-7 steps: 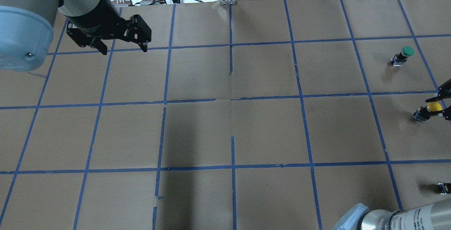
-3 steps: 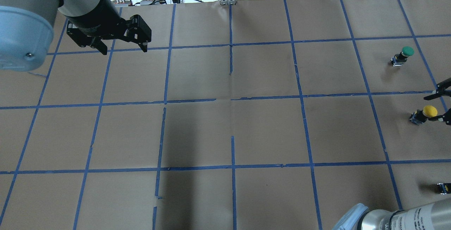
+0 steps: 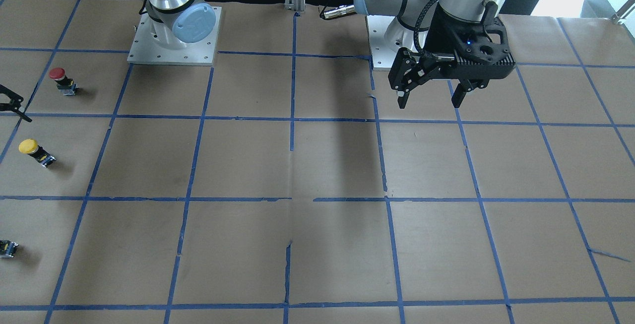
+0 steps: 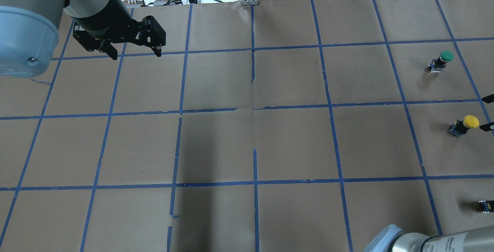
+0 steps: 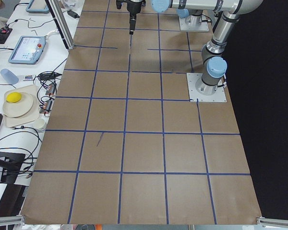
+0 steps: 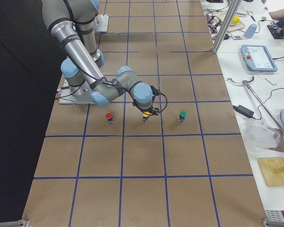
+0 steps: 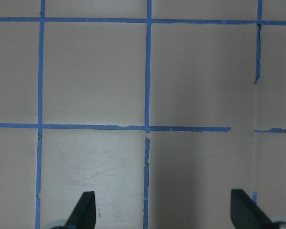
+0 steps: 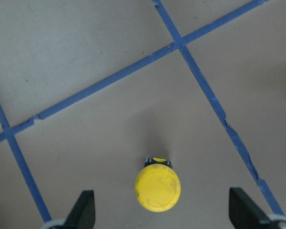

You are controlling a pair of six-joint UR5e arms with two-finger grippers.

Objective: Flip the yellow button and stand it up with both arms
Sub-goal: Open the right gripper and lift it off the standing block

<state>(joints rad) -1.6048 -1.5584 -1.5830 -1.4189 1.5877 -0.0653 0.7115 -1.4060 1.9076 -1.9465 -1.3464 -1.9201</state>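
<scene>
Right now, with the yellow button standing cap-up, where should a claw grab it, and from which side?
Take the yellow button by its black body under the cap, from above, where the right claw hovers. It stands upright, and the round cap overhangs the narrower body, so a grip beneath it likely won't slip.

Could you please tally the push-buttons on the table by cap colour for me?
red-capped button: 1
yellow button: 1
green-capped button: 1
Total: 3 buttons
</scene>
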